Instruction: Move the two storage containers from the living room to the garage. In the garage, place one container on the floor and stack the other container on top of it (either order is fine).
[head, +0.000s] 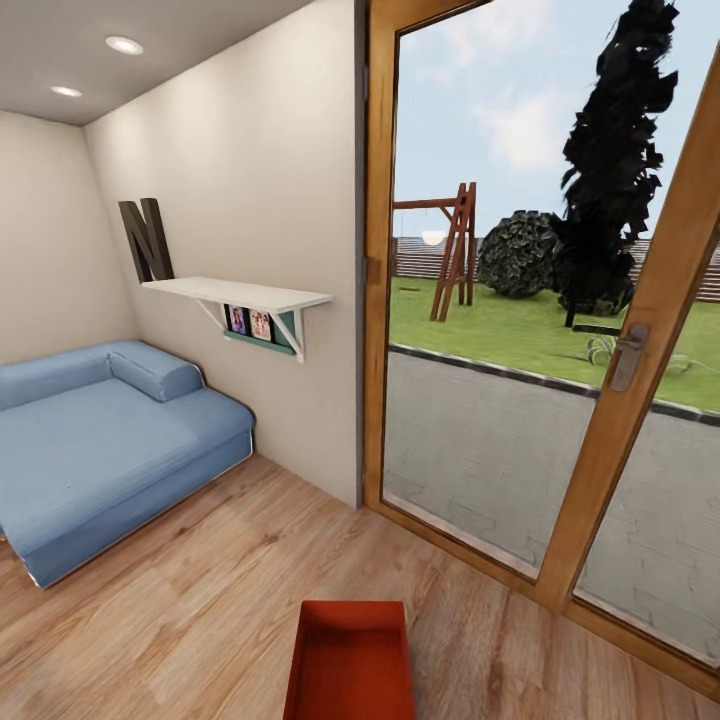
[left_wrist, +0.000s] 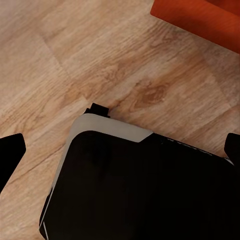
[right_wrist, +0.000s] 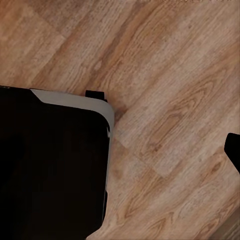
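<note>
Head view, bottom centre: one red-orange storage container (head: 350, 662) sits on the living-room wood plank floor (head: 180, 610) near the glass door (head: 540, 300), probably awaiting pickup. Grippers' states: cannot tell.

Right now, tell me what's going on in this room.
The robot stands in the living room, facing a corner with a blue sofa, a wall shelf and wood-framed glass doors onto a garden. One red-orange storage container sits open on the wood plank floor just ahead of it; the left wrist view catches its corner. Nothing is being held: both wrist cameras look down past the robot's dark base at bare planks. Whether the jaws are open cannot be told.
</note>
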